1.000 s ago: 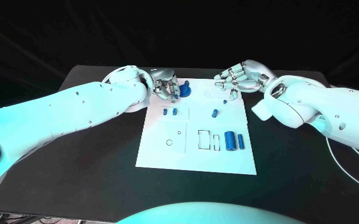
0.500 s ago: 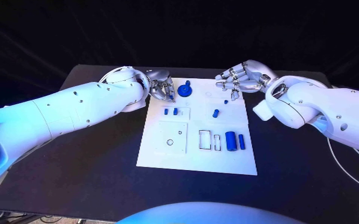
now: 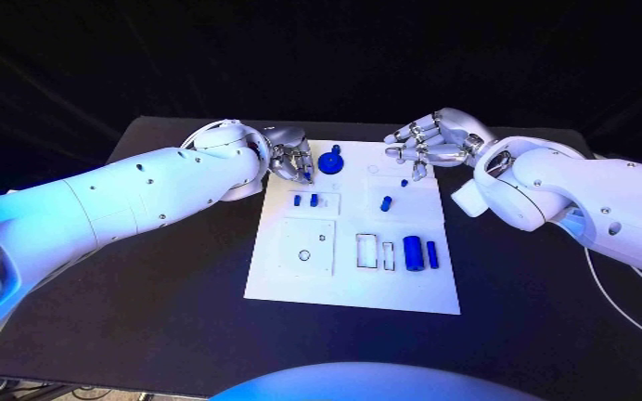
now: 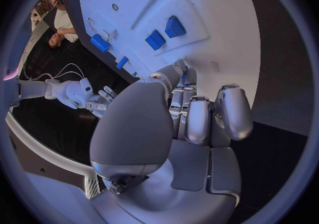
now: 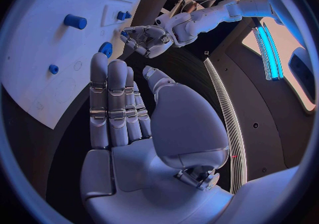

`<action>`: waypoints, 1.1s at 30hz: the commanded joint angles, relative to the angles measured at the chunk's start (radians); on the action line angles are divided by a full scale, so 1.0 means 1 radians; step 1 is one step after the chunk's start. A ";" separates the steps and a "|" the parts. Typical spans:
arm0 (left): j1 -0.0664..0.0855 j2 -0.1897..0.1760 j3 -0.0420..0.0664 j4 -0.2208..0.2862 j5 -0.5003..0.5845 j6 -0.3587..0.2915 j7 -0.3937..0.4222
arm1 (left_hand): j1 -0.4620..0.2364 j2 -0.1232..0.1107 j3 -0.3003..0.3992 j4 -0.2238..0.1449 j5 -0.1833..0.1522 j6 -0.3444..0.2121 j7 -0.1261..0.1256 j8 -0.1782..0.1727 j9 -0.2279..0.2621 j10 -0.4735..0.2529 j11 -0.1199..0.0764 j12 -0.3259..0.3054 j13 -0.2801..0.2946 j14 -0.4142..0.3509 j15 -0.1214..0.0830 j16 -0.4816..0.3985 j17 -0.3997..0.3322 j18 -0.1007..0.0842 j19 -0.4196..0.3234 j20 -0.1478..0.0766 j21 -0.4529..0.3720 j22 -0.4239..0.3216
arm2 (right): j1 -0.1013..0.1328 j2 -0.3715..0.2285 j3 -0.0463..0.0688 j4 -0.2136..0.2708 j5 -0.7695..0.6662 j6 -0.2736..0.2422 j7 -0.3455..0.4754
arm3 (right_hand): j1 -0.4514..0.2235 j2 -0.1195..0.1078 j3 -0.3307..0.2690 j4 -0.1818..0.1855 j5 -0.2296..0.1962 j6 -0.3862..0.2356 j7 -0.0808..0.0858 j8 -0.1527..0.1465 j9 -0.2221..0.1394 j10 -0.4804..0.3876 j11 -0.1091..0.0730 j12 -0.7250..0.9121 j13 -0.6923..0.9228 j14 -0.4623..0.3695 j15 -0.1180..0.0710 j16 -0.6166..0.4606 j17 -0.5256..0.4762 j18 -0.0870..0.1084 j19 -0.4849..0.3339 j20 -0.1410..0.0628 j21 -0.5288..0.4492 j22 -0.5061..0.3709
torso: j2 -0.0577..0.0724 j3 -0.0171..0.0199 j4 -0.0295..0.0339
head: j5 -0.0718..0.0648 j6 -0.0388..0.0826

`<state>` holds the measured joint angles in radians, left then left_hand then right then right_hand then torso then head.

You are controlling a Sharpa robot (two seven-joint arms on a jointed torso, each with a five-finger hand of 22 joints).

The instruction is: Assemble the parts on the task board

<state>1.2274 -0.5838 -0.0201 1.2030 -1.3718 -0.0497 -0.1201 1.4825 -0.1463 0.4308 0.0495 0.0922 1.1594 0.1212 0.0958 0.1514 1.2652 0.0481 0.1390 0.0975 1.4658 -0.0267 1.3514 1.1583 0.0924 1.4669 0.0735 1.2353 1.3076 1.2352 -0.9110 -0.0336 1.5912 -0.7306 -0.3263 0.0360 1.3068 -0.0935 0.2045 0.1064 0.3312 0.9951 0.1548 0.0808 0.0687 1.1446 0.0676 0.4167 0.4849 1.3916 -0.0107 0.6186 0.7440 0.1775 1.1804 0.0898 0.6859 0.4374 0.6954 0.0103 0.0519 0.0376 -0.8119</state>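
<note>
Task board [image 3: 351, 276] lies mid-table. My left hand [image 3: 290, 161] hangs at its far-left corner, fingers curled; whether it pinches a small blue part, I cannot tell. My right hand [image 3: 429, 146], empty, fingers loosely apart, hovers over the far-right corner.

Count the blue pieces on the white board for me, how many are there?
9 that I can see: a round piece and a tiny one at the far end, two small ones mid-left, two mid-right, two bars nearest. One by the left hand; more may hide.
</note>
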 commanded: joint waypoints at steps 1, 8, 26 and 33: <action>0.000 0.005 0.000 0.000 -0.007 0.022 -0.003 | -0.012 0.000 0.006 0.001 -0.003 0.008 0.001 -0.003 0.000 0.008 0.002 -0.004 0.000 0.031 -0.003 -0.001 0.000 -0.018 0.002 -0.002 0.006 0.012 | -0.001 0.001 0.000 0.001 -0.003 0.005 0.011 | -0.001 0.005 0.002 0.000 0.005 -0.005 0.000 -0.002 0.001 -0.005 -0.001 0.007 -0.002 -0.004 0.000 -0.004 -0.001 0.006 0.007 0.002 -0.005 -0.001 | 0.000 -0.0002 0.0003 | -0.002 -0.002; 0.000 0.014 0.000 -0.001 -0.008 0.027 -0.002 | -0.015 -0.001 0.008 0.000 -0.004 0.011 0.000 -0.003 0.000 0.011 0.001 -0.005 0.001 0.031 -0.004 0.000 0.000 -0.017 0.002 -0.002 0.006 0.012 | -0.001 0.001 0.000 0.002 -0.003 0.005 0.010 | -0.001 0.005 0.002 0.000 0.005 -0.005 0.000 -0.002 0.001 -0.005 -0.001 0.007 -0.002 -0.004 0.000 -0.004 -0.001 0.006 0.007 0.002 -0.005 -0.001 | 0.000 -0.0002 0.0003 | -0.001 -0.004; -0.001 0.022 -0.005 -0.016 -0.023 0.061 -0.029 | -0.019 -0.005 0.012 -0.007 -0.009 0.014 -0.004 -0.004 -0.001 0.018 -0.002 -0.008 0.003 0.031 -0.006 0.001 0.000 -0.024 0.011 -0.003 0.037 0.037 | -0.001 0.001 0.000 0.002 -0.004 0.009 0.011 | -0.001 0.005 0.002 0.000 0.005 -0.005 0.000 -0.002 0.001 -0.005 -0.001 0.007 -0.002 -0.004 0.000 -0.004 -0.001 0.006 0.007 0.002 -0.005 -0.001 | -0.001 -0.0001 0.0009 | 0.000 -0.005; -0.003 0.024 -0.007 -0.021 -0.025 0.057 -0.029 | -0.020 -0.005 0.013 -0.008 -0.010 0.015 -0.005 -0.005 -0.001 0.019 -0.003 -0.008 0.004 0.031 -0.006 0.001 -0.001 -0.025 0.012 -0.003 0.039 0.039 | -0.001 0.001 0.000 0.003 -0.004 0.010 0.011 | -0.001 0.005 0.002 0.000 0.005 -0.005 0.000 -0.002 0.001 -0.005 -0.001 0.007 -0.002 -0.004 0.000 -0.004 -0.001 0.006 0.007 0.002 -0.005 -0.001 | 0.000 -0.0008 0.0004 | 0.002 -0.006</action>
<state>1.2274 -0.5603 -0.0250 1.1849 -1.3851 -0.0130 -0.1371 1.4704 -0.1503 0.4392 0.0409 0.0885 1.1702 0.1174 0.0902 0.1506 1.2759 0.0445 0.1335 0.1000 1.4658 -0.0267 1.3514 1.1585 0.0817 1.4668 0.0735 1.2693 1.3074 1.2352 -0.9109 -0.0336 1.5925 -0.7306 -0.3259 0.0372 1.3068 -0.0935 0.2045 0.1064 0.3312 0.9951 0.1548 0.0808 0.0687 1.1446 0.0676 0.4166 0.4842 1.3916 -0.0107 0.6186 0.7436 0.1774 1.1804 0.0898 0.6859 0.4375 0.6950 0.0098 0.0525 0.0389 -0.8169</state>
